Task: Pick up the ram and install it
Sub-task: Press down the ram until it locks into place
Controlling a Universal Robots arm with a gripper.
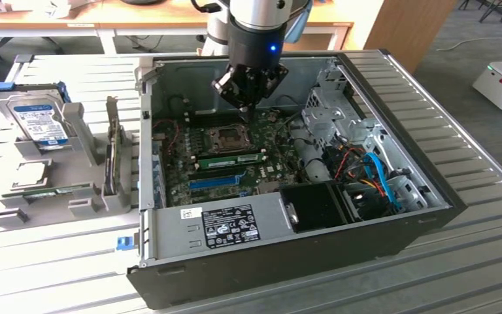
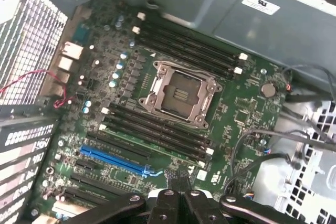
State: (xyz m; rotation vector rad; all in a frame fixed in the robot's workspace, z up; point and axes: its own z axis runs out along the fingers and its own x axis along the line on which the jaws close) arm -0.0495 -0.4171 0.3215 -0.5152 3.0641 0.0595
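A ram [image 1: 233,159] stick, long and green, lies seated flat in a slot on the motherboard [image 1: 273,140], below my tool [image 1: 246,110] and a little toward the near side of the case [image 1: 391,229]. Whether that stick is the one I am meant to install, I cannot tell. My tool hangs inside the open case just above the board, beyond the CPU socket [image 1: 230,136], with its fingers pressed together and nothing visible between them. In the wrist view the tool [image 2: 178,195] shows the same closed tips over bare board, near the blue slot [image 2: 113,160] and the black memory slots [image 2: 157,132] beside the socket [image 2: 181,94].

My judgement: nothing is in hand, so either the pick-up is not yet done or the stick is already in.

Room is tight. Case walls ring my tool; the drive cage [image 1: 334,108] and loose cables [image 1: 368,167] crowd one side. Outside the case, on the table [image 1: 50,235], a holder [image 1: 59,190] carries a hard drive [image 1: 42,121].
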